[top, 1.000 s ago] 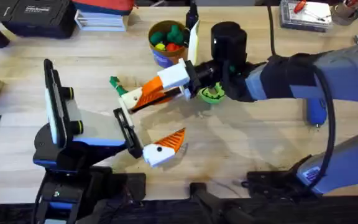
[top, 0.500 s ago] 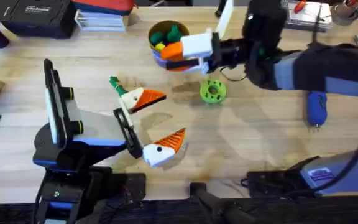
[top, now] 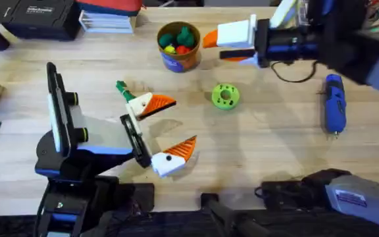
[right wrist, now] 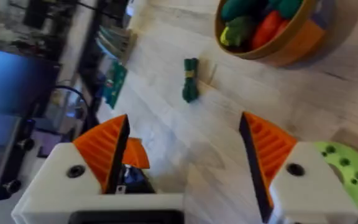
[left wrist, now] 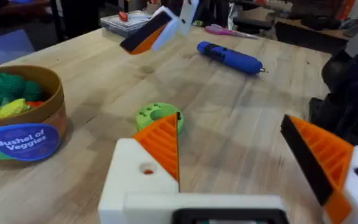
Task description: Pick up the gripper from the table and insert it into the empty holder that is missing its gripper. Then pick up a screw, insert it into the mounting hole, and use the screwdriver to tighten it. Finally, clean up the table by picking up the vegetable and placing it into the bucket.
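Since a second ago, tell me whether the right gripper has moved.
Yes. The right gripper was beside the green disc; it has pulled away toward the table's far edge, now open and level with the bucket.

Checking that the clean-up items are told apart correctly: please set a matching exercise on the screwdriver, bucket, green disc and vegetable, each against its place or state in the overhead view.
Things:
1. screwdriver
2. bucket
3. green disc
4. vegetable

Places or states:
A. at the far side, toy produce inside
B. slim, dark green, lying left of the bucket and nearer the arms' bases
C. blue, lying alone towards the right side of the table
D. flat, round, with holes, between the bucket and the blue tool

Pairs: 1-C, 2-A, 3-D, 4-B
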`<action>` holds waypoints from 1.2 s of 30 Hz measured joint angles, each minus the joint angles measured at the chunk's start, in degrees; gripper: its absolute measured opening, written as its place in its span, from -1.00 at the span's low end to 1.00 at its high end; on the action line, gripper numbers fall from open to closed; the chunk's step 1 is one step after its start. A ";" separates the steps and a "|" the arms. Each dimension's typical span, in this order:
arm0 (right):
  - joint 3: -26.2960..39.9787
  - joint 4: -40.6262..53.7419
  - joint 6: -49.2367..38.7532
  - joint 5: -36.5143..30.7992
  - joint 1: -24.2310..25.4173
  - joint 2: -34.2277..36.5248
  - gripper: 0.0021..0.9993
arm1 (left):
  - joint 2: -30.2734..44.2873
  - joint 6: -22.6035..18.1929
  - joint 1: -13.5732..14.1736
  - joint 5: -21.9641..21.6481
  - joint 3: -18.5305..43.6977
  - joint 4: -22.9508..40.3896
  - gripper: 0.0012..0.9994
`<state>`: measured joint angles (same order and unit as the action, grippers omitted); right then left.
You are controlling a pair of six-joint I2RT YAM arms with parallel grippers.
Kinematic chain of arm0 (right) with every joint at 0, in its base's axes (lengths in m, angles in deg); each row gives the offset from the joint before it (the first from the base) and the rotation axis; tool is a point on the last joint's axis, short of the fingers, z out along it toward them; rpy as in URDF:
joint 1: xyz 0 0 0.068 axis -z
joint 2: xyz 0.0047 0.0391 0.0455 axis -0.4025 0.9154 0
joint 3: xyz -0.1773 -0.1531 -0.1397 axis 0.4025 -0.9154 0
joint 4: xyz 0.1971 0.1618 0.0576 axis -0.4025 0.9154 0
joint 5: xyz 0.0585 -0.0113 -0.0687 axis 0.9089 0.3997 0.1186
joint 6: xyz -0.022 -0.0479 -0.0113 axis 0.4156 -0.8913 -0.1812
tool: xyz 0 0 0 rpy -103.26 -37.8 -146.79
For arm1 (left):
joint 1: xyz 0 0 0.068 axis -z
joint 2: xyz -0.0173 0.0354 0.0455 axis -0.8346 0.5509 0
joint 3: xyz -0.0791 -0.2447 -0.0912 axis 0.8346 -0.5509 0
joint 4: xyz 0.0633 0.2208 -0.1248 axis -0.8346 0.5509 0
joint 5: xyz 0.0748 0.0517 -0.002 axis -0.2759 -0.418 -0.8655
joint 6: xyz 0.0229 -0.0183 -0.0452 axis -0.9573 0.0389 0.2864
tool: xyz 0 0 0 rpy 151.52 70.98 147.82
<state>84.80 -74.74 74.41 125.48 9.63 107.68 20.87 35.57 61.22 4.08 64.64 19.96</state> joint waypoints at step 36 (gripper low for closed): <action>7.03 41.03 -19.19 -49.60 -13.70 3.43 0.73 | 0.00 0.00 0.00 0.15 0.00 0.02 0.97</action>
<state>91.83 -33.71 55.22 75.88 -4.07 111.10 20.87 35.57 61.22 4.23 64.64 19.98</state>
